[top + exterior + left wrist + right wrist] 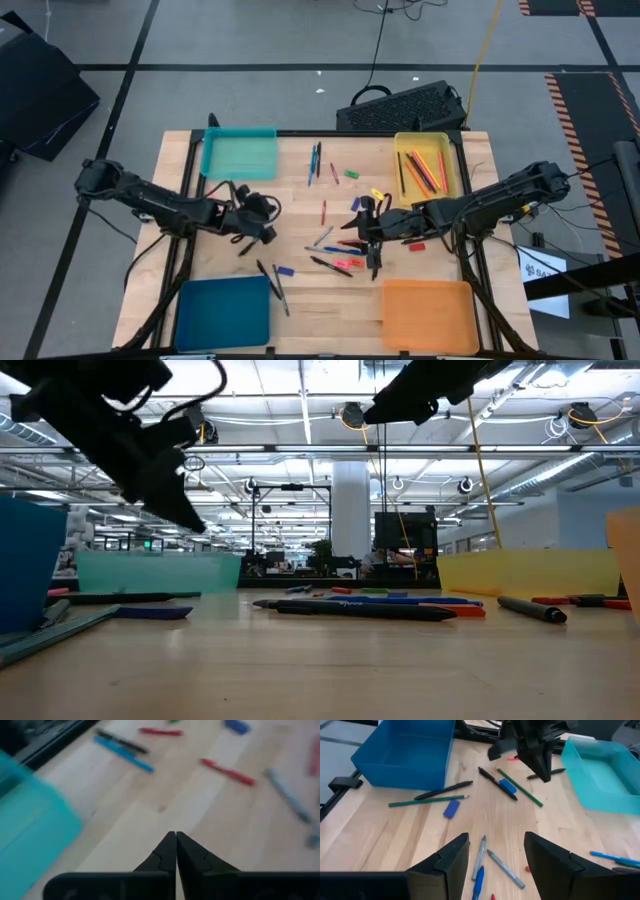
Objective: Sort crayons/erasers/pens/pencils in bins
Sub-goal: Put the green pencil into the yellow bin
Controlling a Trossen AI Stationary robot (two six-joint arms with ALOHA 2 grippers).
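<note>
Pens, pencils, crayons and erasers lie loose on the wooden table between four bins: teal (240,155), yellow (428,150), dark blue (222,312) and orange (427,316). Several pencils (422,172) lie in the yellow bin. A cluster of pens (335,252) lies mid-table. My left gripper (268,230) hovers shut over bare wood in front of the teal bin (30,835), its fingertips (176,836) holding nothing. My right gripper (368,237) hangs open above the pen cluster, with a grey pen (505,868) and a blue pen (478,879) below its fingers.
A green pencil (427,801), a black pen (445,790) and a blue eraser (451,808) lie beside the dark blue bin (405,752). A blue pen, a black pen, a red crayon (323,212) and a green eraser (352,174) lie farther back. A black case sits beyond the far edge.
</note>
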